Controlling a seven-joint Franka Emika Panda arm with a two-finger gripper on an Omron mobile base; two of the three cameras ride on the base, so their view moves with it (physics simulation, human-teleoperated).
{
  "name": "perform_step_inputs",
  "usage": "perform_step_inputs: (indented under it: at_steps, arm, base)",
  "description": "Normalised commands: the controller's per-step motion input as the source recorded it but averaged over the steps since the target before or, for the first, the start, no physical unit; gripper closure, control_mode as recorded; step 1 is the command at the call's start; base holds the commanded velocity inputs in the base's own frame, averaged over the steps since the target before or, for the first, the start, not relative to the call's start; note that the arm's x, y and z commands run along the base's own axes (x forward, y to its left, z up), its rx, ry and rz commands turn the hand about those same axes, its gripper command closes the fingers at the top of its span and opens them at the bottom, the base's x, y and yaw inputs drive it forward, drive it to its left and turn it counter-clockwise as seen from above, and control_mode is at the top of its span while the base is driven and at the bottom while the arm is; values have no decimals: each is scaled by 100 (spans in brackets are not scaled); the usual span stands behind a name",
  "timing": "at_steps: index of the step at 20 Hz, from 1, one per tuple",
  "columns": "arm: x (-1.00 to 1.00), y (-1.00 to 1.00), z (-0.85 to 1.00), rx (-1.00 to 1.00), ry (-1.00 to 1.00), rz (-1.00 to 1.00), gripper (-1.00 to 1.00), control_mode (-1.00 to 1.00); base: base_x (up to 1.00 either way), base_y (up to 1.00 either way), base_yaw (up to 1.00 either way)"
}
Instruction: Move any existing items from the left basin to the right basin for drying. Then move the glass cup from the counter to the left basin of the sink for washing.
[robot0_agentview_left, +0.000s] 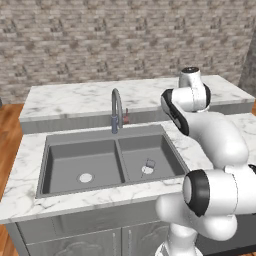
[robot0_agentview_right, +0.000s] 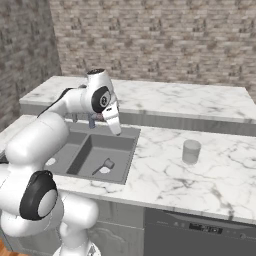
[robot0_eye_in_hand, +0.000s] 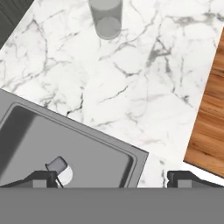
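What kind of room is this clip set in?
A rendered kitchen, it seems: a double sink with a faucet set in a marble counter, and a glass cup beside it.

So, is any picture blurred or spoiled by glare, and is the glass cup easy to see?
Right base view: sharp, even light, no glare; the glass cup is translucent grey and pale against the marble counter. Hand view: slightly soft; the cup is cut off by the top edge. Left base view: clear; the sink has soft shading, and a small item in the right basin is hard to identify.
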Motion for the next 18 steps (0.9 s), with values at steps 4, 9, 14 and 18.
perform_step_inputs:
  at_steps: [4, 9, 14, 18]
  arm:
    - [-6, -44, -21, -3, -1, -5, -100, -100]
    - [-7, -36, -23, -3, -1, -5, -100, -100]
    - [0, -45, -5, 0, 0, -2, -100, -100]
    - [0, -50, 0, 0, 0, -3, -100, -100]
  base:
    - [0, 0, 0]
    - [0, 0, 0]
    - [0, 0, 0]
    - [0, 0, 0]
